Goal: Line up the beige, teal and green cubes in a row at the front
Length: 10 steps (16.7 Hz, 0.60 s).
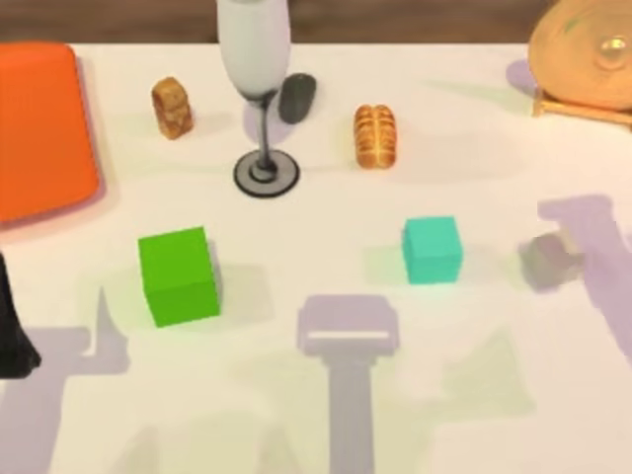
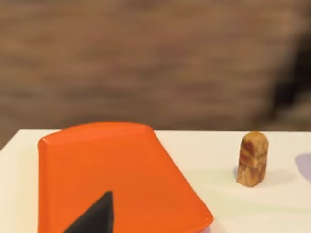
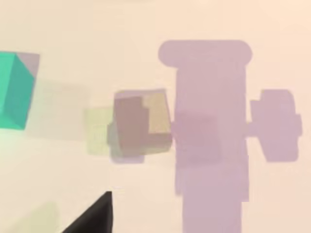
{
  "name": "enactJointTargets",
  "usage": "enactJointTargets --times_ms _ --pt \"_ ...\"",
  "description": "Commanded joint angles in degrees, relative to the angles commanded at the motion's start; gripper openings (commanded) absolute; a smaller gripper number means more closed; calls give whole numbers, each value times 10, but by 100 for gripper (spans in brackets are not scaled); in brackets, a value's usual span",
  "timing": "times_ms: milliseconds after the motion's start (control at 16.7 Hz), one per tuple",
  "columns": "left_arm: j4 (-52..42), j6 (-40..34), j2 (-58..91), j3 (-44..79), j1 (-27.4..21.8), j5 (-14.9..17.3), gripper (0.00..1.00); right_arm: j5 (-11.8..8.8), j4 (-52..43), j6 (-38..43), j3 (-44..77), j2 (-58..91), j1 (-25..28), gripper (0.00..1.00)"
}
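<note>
The bright green cube (image 1: 178,275) sits at the front left of the table. Right of centre is the teal cube (image 1: 432,249) (image 3: 17,90). The small beige cube (image 1: 550,260) (image 3: 141,121) lies further right, beside an arm's shadow. My left gripper (image 1: 12,336) (image 2: 194,227) is at the table's left edge, facing the orange tray. It holds nothing and one dark fingertip (image 2: 95,219) shows. My right gripper (image 3: 141,225) is out of the top view. It hovers open above the table near the beige cube, showing one fingertip (image 3: 95,217) with nothing beside it.
An orange tray (image 1: 39,128) (image 2: 112,170) fills the back left. At the back stand a wine glass (image 1: 259,79), a dark grey object (image 1: 296,97), and two brown loaves (image 1: 172,107) (image 1: 374,135). A wooden stand (image 1: 588,54) occupies the back right corner.
</note>
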Motion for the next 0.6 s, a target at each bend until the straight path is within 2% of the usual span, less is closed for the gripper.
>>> enactJointTargets --times_ms 300,600 --pt "0 0 0 0 0 0 100 0 -150 -12 207 282 28 100" --pt "0 0 0 0 0 0 100 1 -250 -21 365 471 48 100"
